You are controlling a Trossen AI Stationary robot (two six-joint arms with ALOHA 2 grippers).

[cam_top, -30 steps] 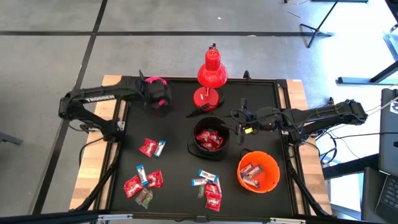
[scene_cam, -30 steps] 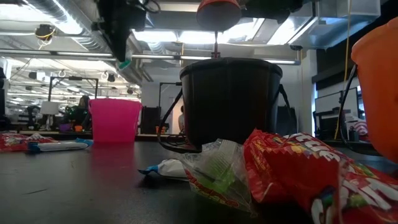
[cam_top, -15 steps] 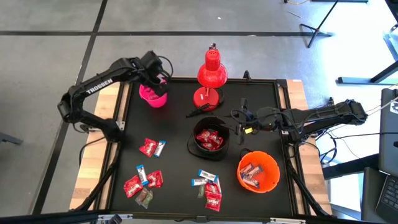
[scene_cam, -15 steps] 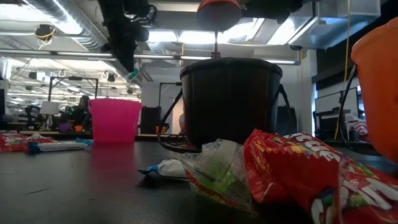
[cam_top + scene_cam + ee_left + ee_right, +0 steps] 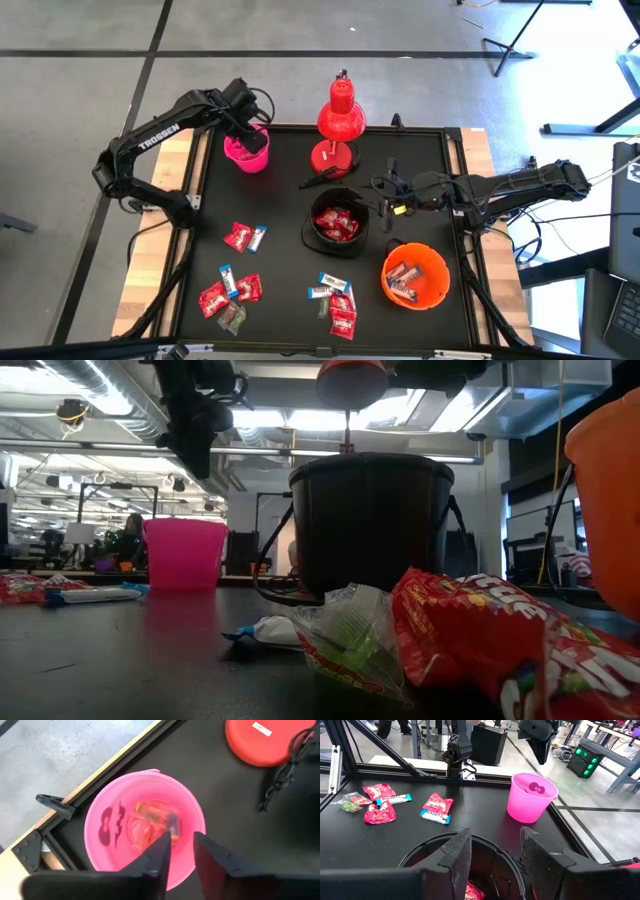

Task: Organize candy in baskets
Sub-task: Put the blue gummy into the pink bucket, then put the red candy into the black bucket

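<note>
Two dark arms, white lettering, loose black cables

The left arm point(image 5: 160, 135), at the upper left of the high view, is matte black with jointed segments and carries white block lettering along its long link. The right arm point(image 5: 510, 187), at the right of that view, is equally dark, with thin black cables looped near its wrist and a small yellow spot there. In both wrist views the fingers point(image 5: 456, 855) are black, flat-sided and angular.
</note>
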